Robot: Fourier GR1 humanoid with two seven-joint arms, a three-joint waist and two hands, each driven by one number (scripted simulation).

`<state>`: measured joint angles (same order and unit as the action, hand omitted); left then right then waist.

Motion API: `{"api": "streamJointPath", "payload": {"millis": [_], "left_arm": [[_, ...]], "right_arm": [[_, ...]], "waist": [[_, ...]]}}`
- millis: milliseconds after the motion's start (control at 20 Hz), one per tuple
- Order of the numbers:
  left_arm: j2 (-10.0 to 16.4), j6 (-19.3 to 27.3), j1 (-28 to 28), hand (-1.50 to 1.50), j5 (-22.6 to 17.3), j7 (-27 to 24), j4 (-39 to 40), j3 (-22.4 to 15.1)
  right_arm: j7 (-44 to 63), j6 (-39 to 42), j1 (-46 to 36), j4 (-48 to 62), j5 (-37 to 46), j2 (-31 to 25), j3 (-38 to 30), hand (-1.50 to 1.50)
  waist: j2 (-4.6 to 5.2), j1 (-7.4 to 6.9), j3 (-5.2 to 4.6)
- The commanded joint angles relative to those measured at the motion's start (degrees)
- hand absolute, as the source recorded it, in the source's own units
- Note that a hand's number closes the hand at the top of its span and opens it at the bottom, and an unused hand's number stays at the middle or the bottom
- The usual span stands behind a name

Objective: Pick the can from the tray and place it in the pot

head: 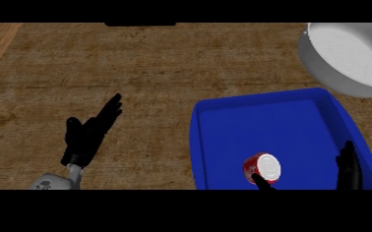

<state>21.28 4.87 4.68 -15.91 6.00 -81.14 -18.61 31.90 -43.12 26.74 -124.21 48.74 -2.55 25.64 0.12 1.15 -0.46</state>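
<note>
So here's where we're at: the can (263,168) is down in the near end of the blue tray (276,123), close to the bottom edge of the view. It looks tipped over, not standing. We see its white end facing up and to the right, with the red side showing to the left, so its long axis probably runs roughly left-right, though the angle makes that hard to call.

Our right hand (349,169) is the one for this job. Its fingers poke up at the tray's right side, apart from the can, and a dark tip that's likely the thumb sits right at the can's lower left. So the hand is spread open with the can lying in the gap, and it has hold of nothing yet. We reckon the next move is closing across the can's round side.

The left hand (91,132) is resting open on the wooden counter (145,69), left of the tray and farther from the can.

The grey pot (341,54) sits past the tray's far right corner. Going that way, the tray's far wall and the pot's rim both need clearing.
</note>
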Motion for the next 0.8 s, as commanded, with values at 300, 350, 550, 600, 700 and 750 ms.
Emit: {"api": "streamJointPath", "payload": {"millis": [300, 350, 550, 600, 700, 750], "left_arm": [[-2.36, 0.72, 1.97, 0.0, 1.58, 1.72, 0.26, -0.5], [-1.77, -1.03, 1.57, 0.0, 1.6, 0.72, 1.55, -0.59], [-2.3, -2.85, 3.21, 0.0, 2.22, 0.2, 4.35, 2.36], [-3.63, -3.22, 2.22, 0.0, 2.3, -0.93, 4.98, 1.72], [-4.44, -2.0, 0.5, 0.0, 3.4, 1.78, 0.77, 2.13], [-3.51, -4.28, -0.13, 0.0, 4.12, -2.07, 5.46, 2.89]], "right_arm": [[26.65, 19.69, -5.38, -0.27, 4.88, 2.52, 5.09, -1.5], [29.3, 23.2, -6.86, -2.13, 4.74, 2.52, 4.61, -1.5], [32.32, 22.06, -10.62, 1.44, 4.74, 2.54, 3.67, -1.5], [31.21, 21.65, -12.78, 4.89, 2.92, 2.54, 1.69, -1.5], [27.63, 19.45, -7.63, 2.61, 3.67, 2.04, 1.62, -1.5], [24.23, 16.53, -3.89, 2.58, 4.62, 0.8, 3.91, -1.5]], "waist": [[0.09, -1.77, 0.39], [0.1, -1.64, 0.37], [-0.09, -1.13, 0.44], [-0.06, -1.21, 0.44], [-0.17, -1.04, 0.46], [-0.17, -0.87, 0.46]]}}
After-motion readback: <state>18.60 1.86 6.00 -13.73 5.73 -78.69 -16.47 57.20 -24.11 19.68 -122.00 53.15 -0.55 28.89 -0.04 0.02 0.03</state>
